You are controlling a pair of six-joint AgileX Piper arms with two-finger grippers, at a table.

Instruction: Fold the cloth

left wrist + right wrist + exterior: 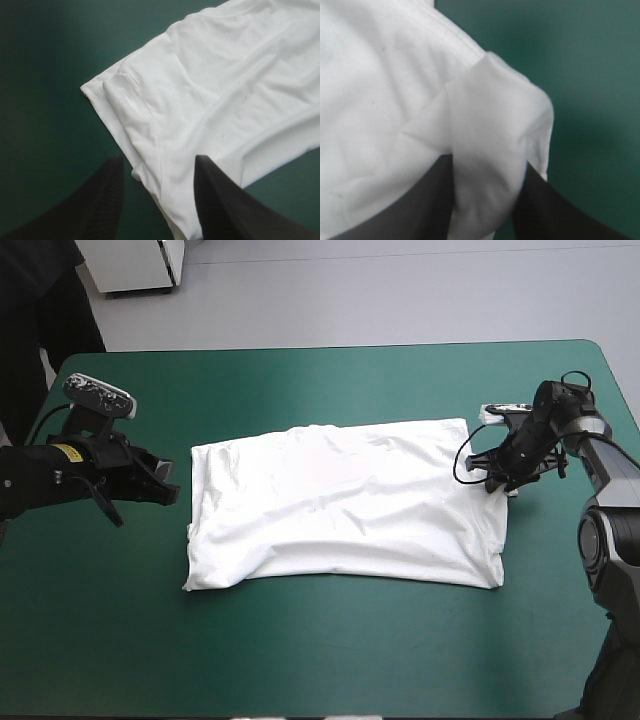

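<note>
Teal-green cover [320,380]: T-shirt [340,505] in right gripper [487,167]

Probably a robotics lab, teal-green covered table [330,660], bare grey floor [400,290], white cabinet [135,265].

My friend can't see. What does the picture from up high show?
A white T-shirt lies folded into a flat rectangle in the middle of a teal-green table. The right gripper pinches its right edge, while the left gripper hovers just off its left edge, jaws open.
</note>
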